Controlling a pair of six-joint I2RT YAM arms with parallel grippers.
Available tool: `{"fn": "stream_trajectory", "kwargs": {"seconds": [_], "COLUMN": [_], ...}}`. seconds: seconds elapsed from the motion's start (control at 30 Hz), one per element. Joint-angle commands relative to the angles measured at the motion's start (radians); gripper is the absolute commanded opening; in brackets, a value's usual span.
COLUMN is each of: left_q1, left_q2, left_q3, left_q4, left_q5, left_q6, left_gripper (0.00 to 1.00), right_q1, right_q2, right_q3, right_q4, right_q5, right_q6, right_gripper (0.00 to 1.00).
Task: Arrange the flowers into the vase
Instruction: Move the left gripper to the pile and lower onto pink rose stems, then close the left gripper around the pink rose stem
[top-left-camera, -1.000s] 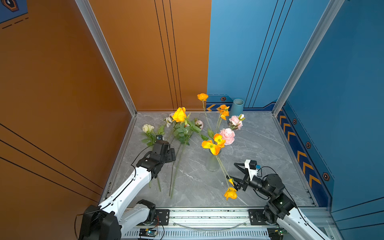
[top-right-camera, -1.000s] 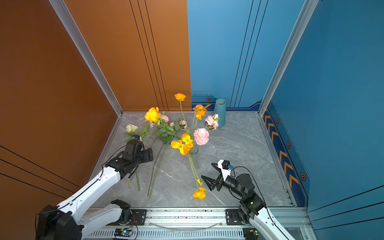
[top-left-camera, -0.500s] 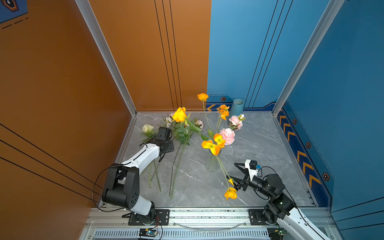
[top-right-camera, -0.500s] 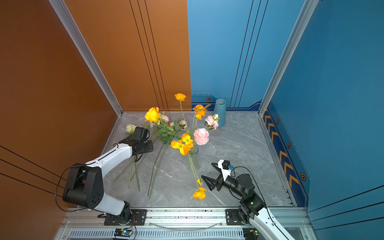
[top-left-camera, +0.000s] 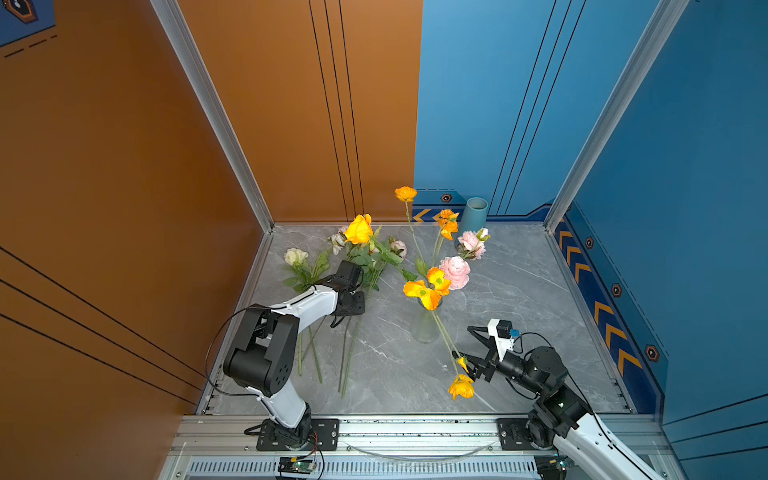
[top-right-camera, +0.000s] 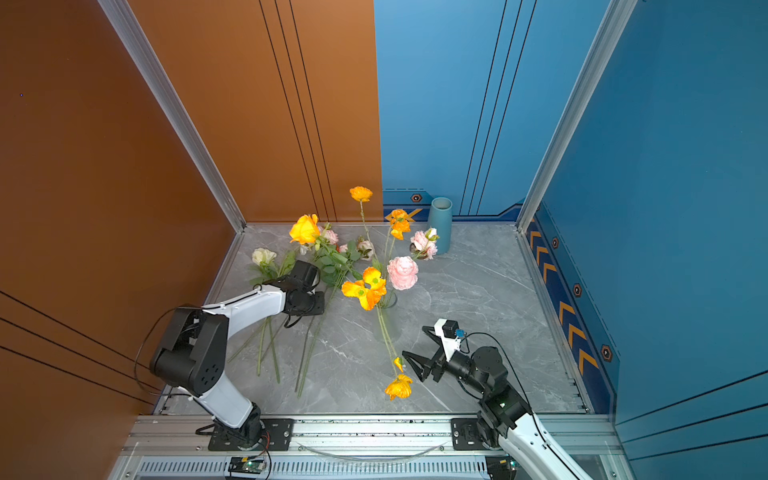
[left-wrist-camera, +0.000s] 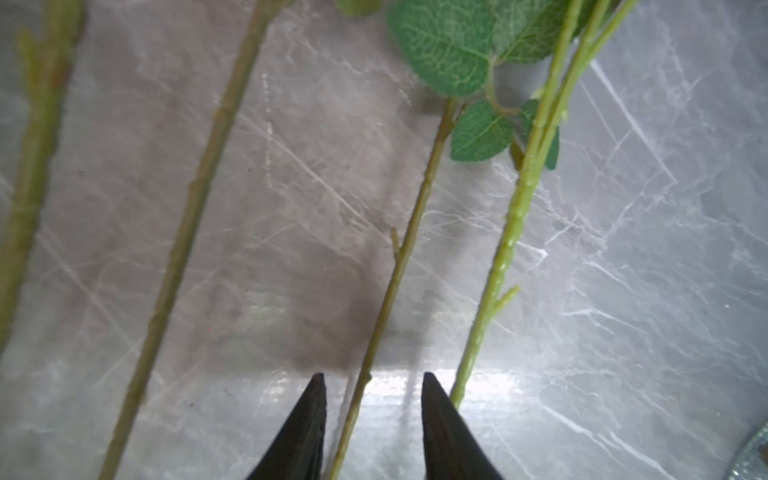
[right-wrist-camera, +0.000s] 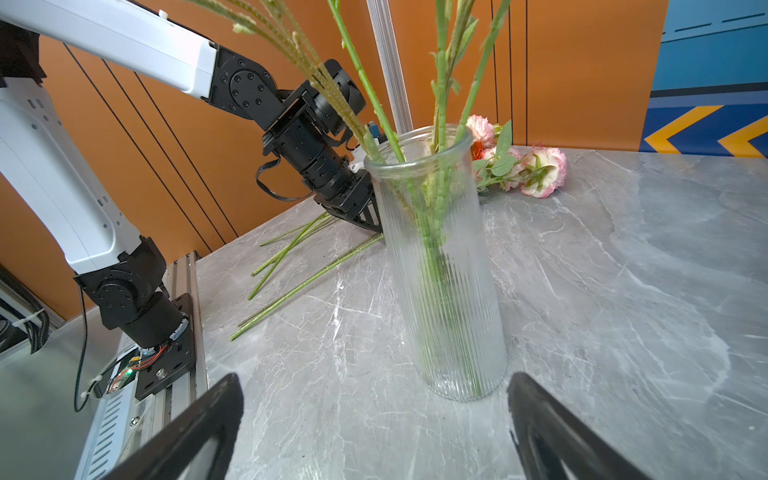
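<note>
A clear ribbed glass vase (top-left-camera: 424, 328) (right-wrist-camera: 444, 266) stands mid-table with several flowers in it, among them yellow-orange blooms (top-left-camera: 424, 291) and a pink one (top-left-camera: 455, 272). One orange bloom (top-left-camera: 460, 386) droops out toward the front. More flowers lie flat at the back left: a yellow rose (top-left-camera: 359, 229), a cream bloom (top-left-camera: 296, 256) and long stems (top-left-camera: 349, 353). My left gripper (left-wrist-camera: 372, 376) points down at these stems, jaws partly closed, with one thin stem (left-wrist-camera: 390, 286) between the fingers and a gap beside it. My right gripper (top-left-camera: 462, 342) (right-wrist-camera: 374, 378) stands wide open just in front of the vase, holding nothing.
A teal cylinder pot (top-left-camera: 473, 214) stands against the back wall. Pink carnations (top-left-camera: 471, 243) (right-wrist-camera: 536, 174) lie behind the vase. Orange and blue walls close in the grey marble table (top-left-camera: 540, 299). A metal rail (top-left-camera: 415, 432) runs along the front edge.
My left arm has swung its elbow forward and brought its gripper down over the lying stems, and its jaws have narrowed around one stem. The right arm has not moved.
</note>
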Motion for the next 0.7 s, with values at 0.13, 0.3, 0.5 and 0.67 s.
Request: {"fn": "stream_trajectory", "kwargs": {"seconds": [0.13,0.3,0.5,0.67], "left_q1": [-0.044,-0.061,-0.091,-0.086], "left_q2": [0.054,0.042,-0.022,0.009], "left_q3": [0.077,0.075,0.053,0.049], "left_q4": [-0.001,0.001,0.040,0.062], "left_q5": [-0.007,-0.043,-0.087,-0.020], "left_q6": [-0.015,-0.022,-0.015,-0.029], "left_gripper": [0.38,0.37,0.36,0.35], "right_q1": [0.004,0.004,0.004,0.004], "right_q2": [-0.007,-0.007,-0.004,-0.004], "right_q3": [0.008,0.008,0.008,0.008], "right_q4": [0.019,0.019,0.022,0.021], "right_q5": [0.004,0.003,0.003,0.003], "right_q6": [0.005,0.004,0.005,0.003], "right_gripper": [1.00,1.00,1.00,1.00]}}
